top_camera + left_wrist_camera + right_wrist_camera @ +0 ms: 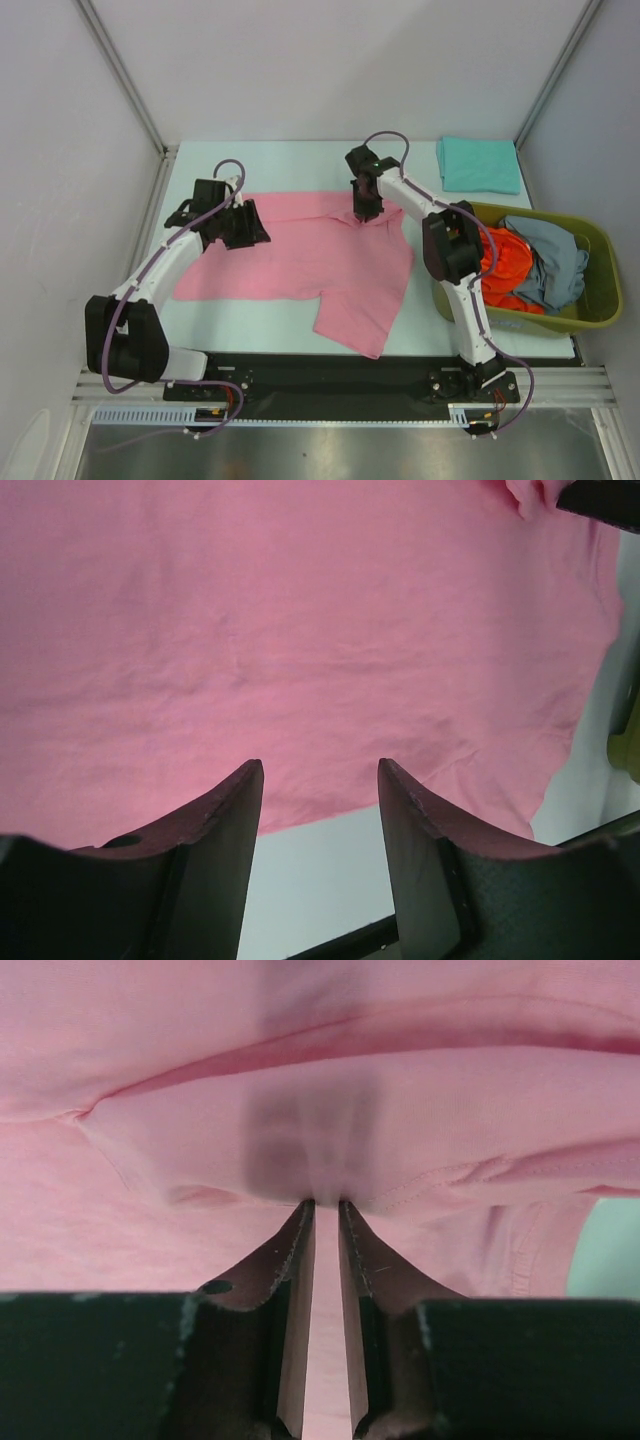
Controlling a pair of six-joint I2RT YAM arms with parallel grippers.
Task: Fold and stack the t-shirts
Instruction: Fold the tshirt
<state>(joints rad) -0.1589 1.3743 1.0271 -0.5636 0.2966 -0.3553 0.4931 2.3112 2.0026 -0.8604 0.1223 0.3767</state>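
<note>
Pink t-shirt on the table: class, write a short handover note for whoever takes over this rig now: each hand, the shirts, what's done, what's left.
Left hand: open, above the left part of the pink shirt, holding nothing.
Right hand: shut on a pinch of the pink shirt at its far edge.
Teal shirt: folded, far right corner of the table; done.
Orange-red shirt and grey-blue shirt: crumpled in the basket.
Left: fold the pink shirt, stack it on the teal, then both from the basket.

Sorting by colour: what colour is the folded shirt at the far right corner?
The shirt is teal; top view shows it best.
</note>
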